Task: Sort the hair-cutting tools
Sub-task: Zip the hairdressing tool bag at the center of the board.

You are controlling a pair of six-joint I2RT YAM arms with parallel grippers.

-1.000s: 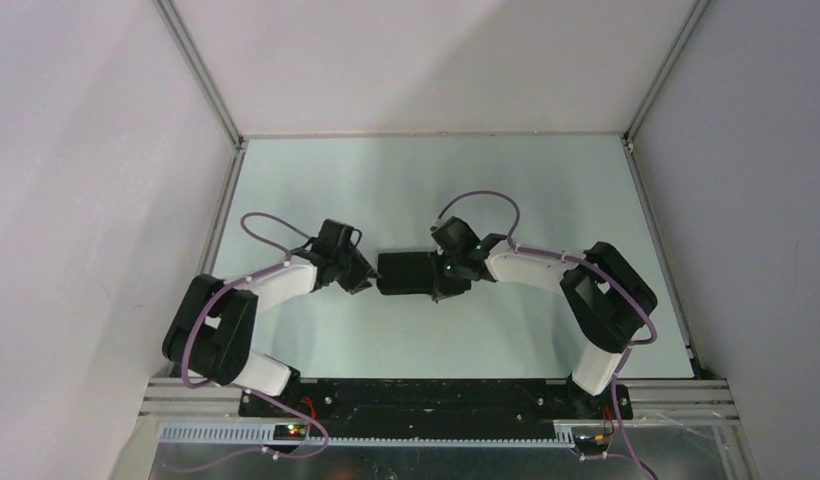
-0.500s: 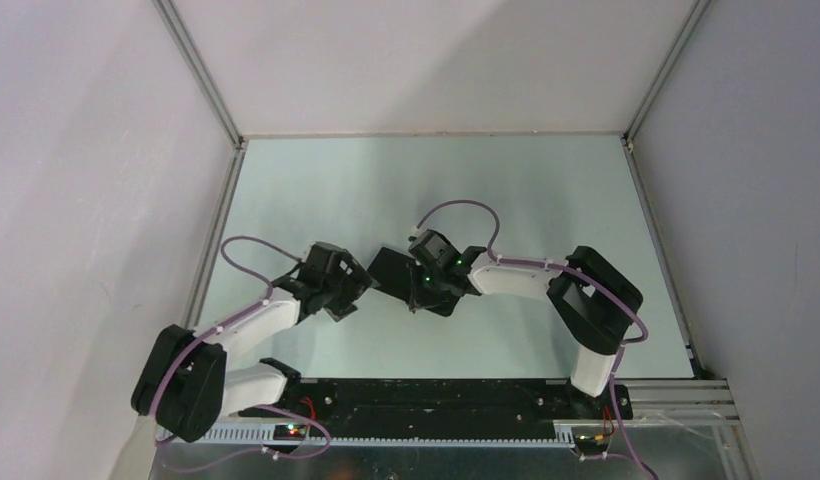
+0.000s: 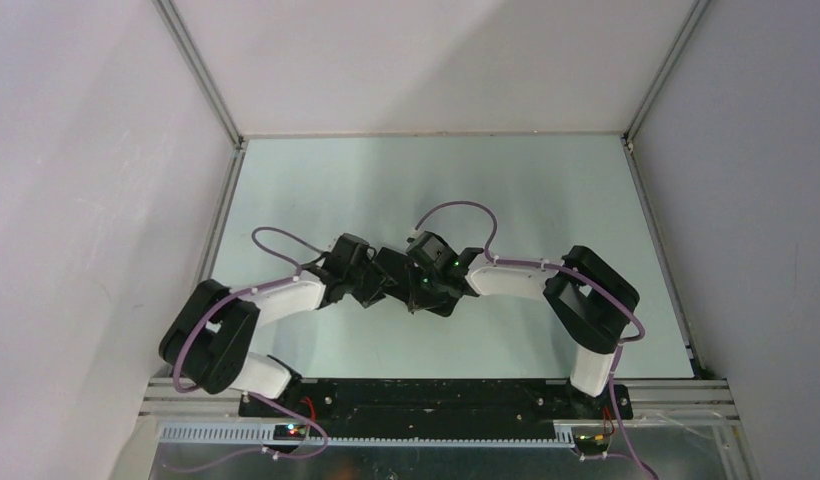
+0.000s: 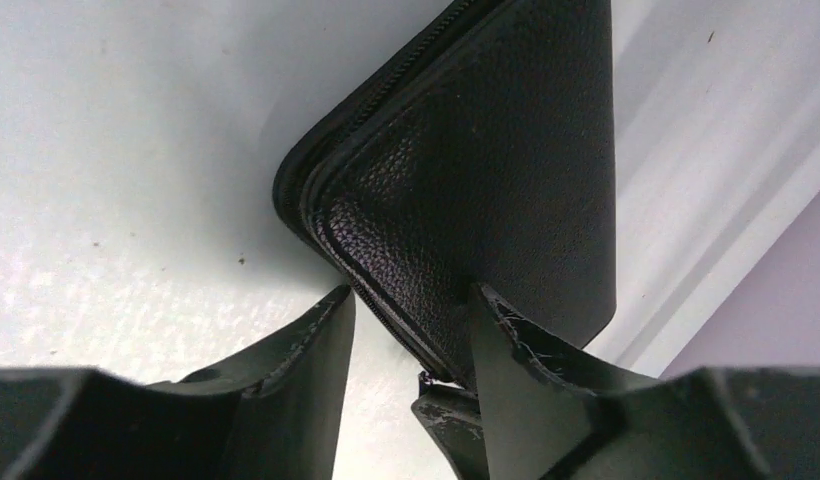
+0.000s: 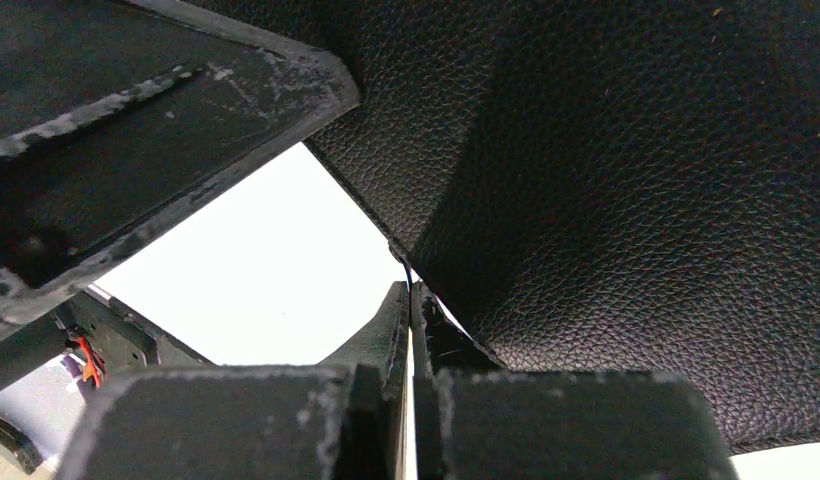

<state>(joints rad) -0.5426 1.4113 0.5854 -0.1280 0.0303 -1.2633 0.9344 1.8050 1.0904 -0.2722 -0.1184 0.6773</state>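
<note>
As right jaws pinch the pouch [image 4: 486,180] — left jaws straddle its edge.

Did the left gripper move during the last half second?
Yes. The left gripper has gone right, away from the table's left rail, up to the black pouch.

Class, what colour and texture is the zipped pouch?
Black pouch, pebbled leather grain; right wrist view shows it best.
</note>
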